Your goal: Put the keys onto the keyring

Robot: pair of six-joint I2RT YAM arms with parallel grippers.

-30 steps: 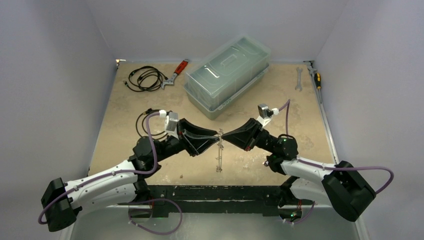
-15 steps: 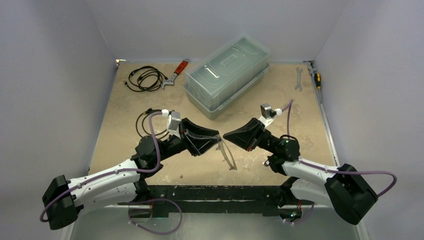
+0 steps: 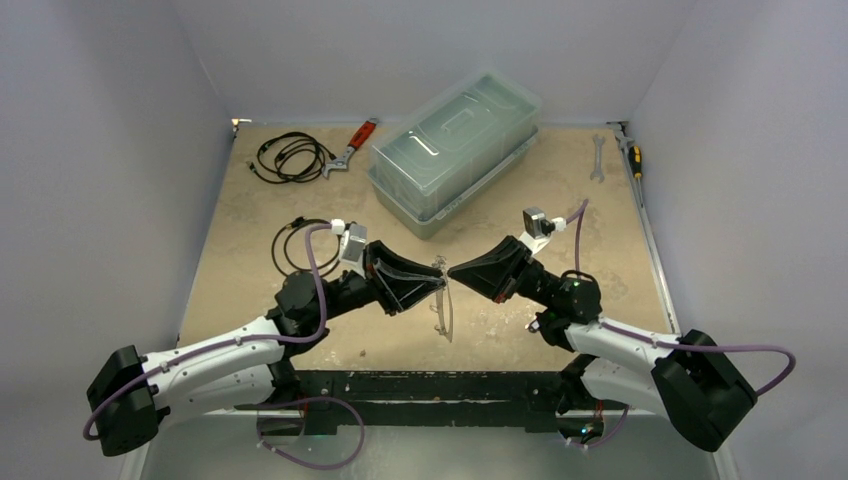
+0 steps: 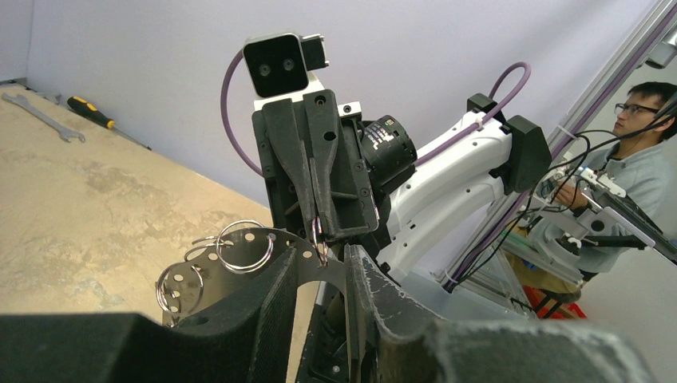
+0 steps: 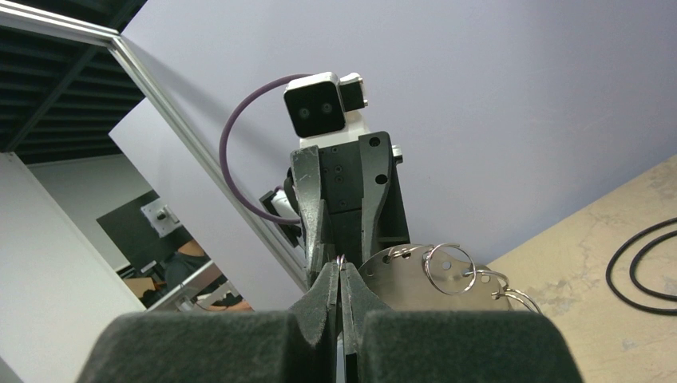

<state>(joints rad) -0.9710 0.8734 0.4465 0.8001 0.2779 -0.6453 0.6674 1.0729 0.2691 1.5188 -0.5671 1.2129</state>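
A robotics lab: walled test table (image 3: 300, 210), aluminium framing (image 4: 615, 72), seated operator (image 4: 631, 152) among cables.

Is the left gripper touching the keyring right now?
Touching. Left wrist view: the keyring's perforated edge sits between the left gripper's partly open jaws.

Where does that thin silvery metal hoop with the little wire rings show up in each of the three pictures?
Top external: thin silvery metal hoop at centre, edge-on, a narrow sliver.
Left wrist: lower left of centre, its holes showing.
Right wrist: lower right of centre, its holes showing.
Shared landmark: the sandy tabletop, in all three.
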